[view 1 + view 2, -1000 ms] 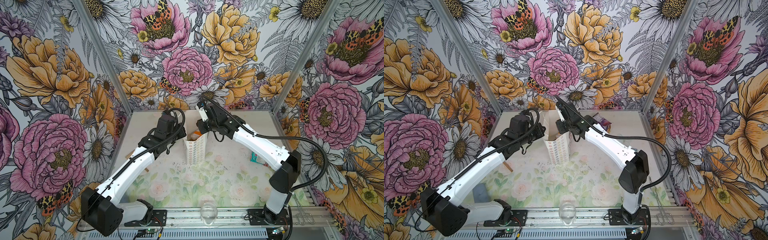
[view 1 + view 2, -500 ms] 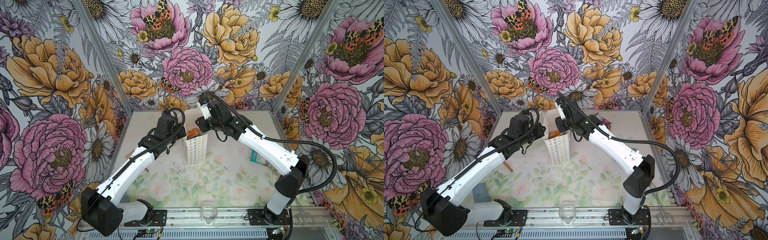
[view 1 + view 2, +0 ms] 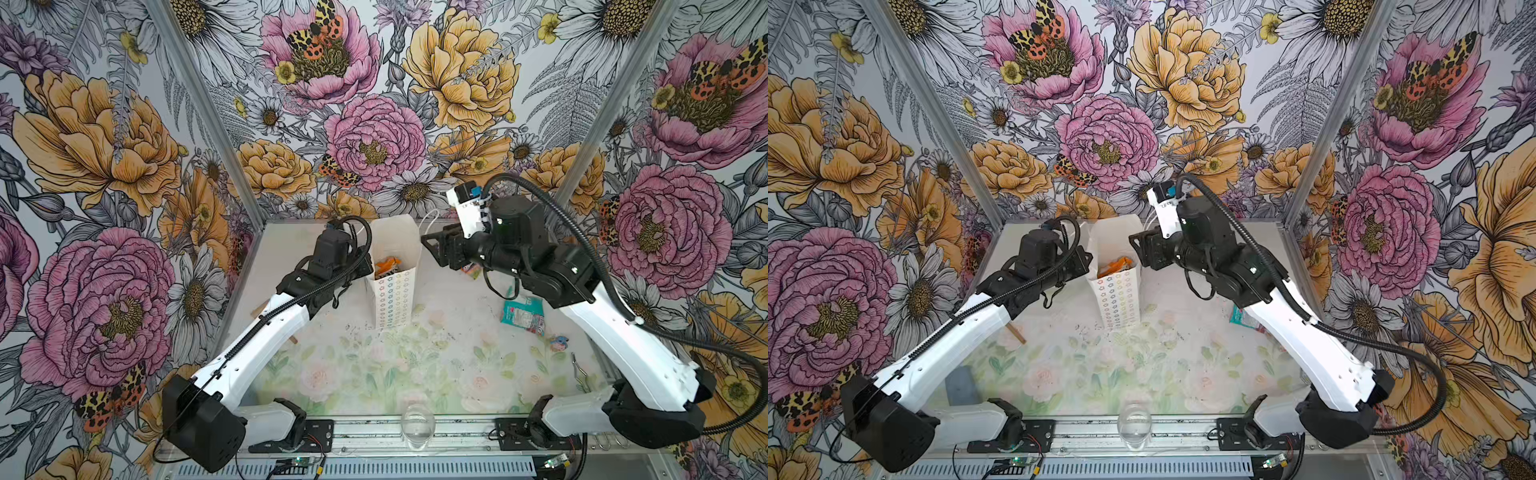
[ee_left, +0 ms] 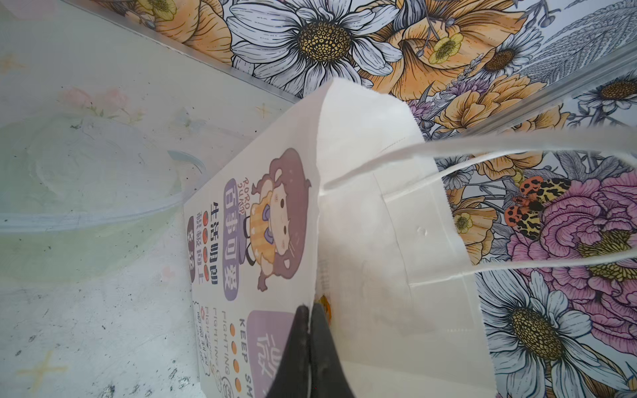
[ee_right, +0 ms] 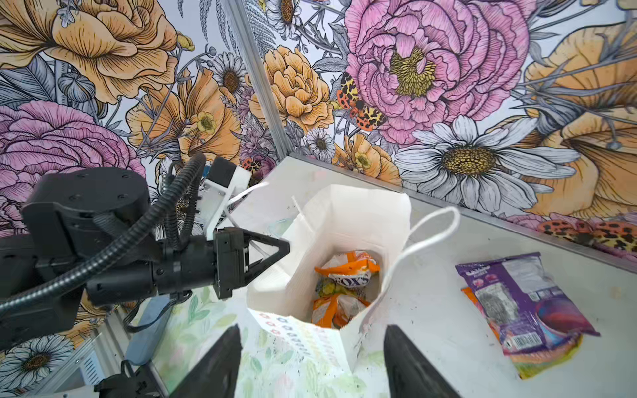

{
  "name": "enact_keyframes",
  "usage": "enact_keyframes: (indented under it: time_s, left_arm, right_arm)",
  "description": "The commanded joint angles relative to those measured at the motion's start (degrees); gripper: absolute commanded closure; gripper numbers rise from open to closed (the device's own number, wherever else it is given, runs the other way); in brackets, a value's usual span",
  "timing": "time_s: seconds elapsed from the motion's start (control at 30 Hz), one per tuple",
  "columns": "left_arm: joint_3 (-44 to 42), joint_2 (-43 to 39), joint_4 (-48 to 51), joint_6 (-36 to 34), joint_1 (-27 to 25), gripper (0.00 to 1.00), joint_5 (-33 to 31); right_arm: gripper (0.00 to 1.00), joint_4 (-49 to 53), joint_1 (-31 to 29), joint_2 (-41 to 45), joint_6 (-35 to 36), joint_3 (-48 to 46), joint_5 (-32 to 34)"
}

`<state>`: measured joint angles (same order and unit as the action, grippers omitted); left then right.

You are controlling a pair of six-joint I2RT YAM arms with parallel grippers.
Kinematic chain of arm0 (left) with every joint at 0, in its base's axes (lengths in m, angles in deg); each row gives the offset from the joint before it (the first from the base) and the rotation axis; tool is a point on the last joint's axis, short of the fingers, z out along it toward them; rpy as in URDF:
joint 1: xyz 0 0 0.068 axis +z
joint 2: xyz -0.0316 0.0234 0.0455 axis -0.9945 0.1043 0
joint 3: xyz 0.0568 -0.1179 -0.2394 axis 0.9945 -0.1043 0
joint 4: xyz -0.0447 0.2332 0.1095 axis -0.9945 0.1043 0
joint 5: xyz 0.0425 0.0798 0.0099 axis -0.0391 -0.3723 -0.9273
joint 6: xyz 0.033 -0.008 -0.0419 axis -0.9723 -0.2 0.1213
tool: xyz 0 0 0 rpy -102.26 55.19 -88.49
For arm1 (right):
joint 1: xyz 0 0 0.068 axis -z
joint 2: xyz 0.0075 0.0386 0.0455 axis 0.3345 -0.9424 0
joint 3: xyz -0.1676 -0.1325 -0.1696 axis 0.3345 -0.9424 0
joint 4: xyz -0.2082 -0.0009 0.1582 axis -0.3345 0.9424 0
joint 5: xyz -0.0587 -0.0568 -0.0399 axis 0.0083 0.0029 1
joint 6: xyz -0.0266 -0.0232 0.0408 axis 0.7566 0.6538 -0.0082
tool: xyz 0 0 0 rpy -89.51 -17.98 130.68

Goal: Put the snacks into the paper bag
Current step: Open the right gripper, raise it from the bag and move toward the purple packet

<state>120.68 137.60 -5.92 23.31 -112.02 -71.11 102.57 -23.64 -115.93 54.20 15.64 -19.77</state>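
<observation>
White paper bag with coloured flower rings (image 3: pixel 395 291) stands upright toward 12 o'clock on the table (image 3: pixel 374 374), its rim pinched by the left hand (image 4: pixel 312 330), with orange-and-white and "FOX'S" crinkly packets (image 5: pixel 344 279) inside. Right hand (image 5: pixel 310 327) hangs spread and empty at the mouth's 3 o'clock side. I judge it should rise clear of the white cord handle (image 5: pixel 431 234), then grip the teal plastic packet (image 3: pixel 523 314), at 4 o'clock from the bag, or the purple plastic packet (image 5: pixel 527 296), across its middle.
</observation>
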Motion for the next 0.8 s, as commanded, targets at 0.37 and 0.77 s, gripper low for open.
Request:
enact_keyframes:
  time_s: [0.37, 0.77]
  left_arm:
    - [0.75, -0.4, -3.73, -2.45, 0.41, 1.0, 2.98]
    - [1.09, 0.3, -3.77, -2.59, 0.5, 1.0, 3.93]
  right_arm:
    - [0.18, 21.23, 5.47, 7.45, 1.13, 0.44, 15.46]
    - [0.13, 28.82, 18.01, -3.78, 12.04, 4.66, 10.05]
